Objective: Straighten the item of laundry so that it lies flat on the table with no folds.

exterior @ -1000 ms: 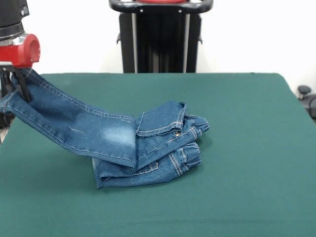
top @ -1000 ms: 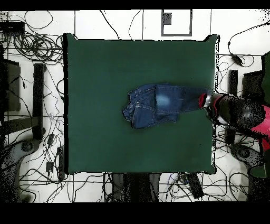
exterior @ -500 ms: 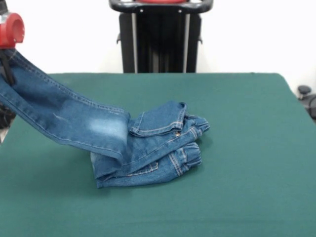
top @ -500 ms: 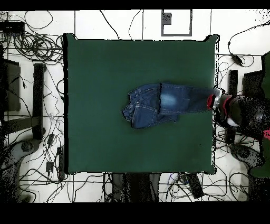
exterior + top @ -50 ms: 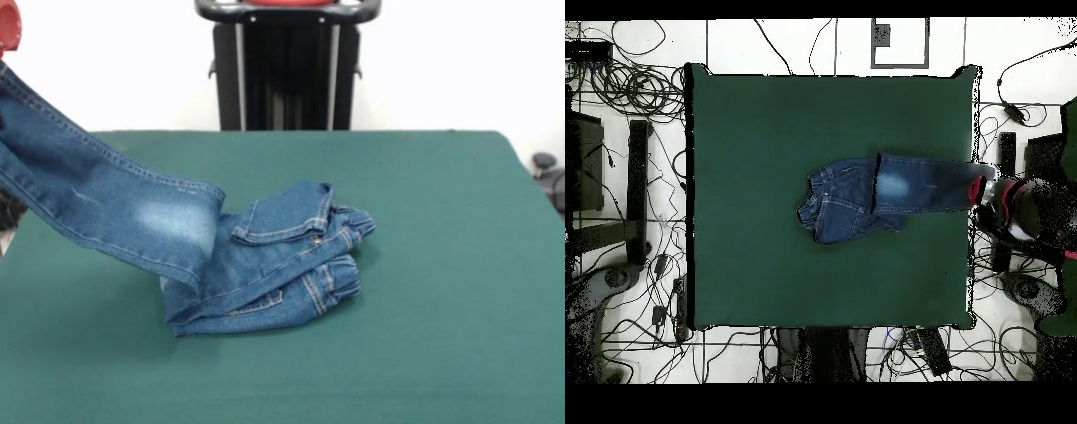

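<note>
**A:** Where is the laundry?

**B:** A pair of small blue denim jeans [image 5: 256,265] with faded pale patches and orange-tan stitching sits near the middle of a large rectangular table [image 5: 424,265] with a flat dark green felt-like top. The waist and one leg lie bunched in folded layers on the cloth. The other leg is lifted off the surface and stretches up at a slant toward the left edge of the front view. Seen from overhead, that leg [image 5: 925,183] runs straight out to the table's right edge.

**A:** And the robot's gripper?

**B:** The red and black gripper [image 5: 980,190] is at the far end of the raised leg, just past the table's edge in the overhead view. In the front view only a red scrap of it shows at the top left corner. The leg hangs taut from it, so it is holding the hem end, though the fingers themselves are hidden.
</note>
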Controlling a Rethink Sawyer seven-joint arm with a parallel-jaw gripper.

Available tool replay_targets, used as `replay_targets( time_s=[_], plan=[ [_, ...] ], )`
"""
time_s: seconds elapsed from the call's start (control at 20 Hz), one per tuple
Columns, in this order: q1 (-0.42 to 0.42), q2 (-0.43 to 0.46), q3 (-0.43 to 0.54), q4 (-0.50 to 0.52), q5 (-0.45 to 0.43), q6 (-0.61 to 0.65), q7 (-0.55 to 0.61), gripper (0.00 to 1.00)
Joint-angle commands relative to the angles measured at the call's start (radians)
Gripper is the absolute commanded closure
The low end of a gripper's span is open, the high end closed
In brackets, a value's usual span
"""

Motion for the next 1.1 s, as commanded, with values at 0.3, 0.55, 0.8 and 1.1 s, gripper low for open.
replay_targets(
  time_s=[0.3,0.55,0.8,1.1],
  plan=[
    [0.014,0.007,0.103,0.03,-0.031,0.108,-0.278,1.0],
    [0.004,-0.015,0.11,0.014,-0.027,0.143,-0.296,1.0],
    [0.0,-0.059,0.116,-0.008,-0.01,0.21,-0.304,1.0],
    [0.008,-0.103,0.12,-0.025,0.0,0.272,-0.293,1.0]
  ],
)
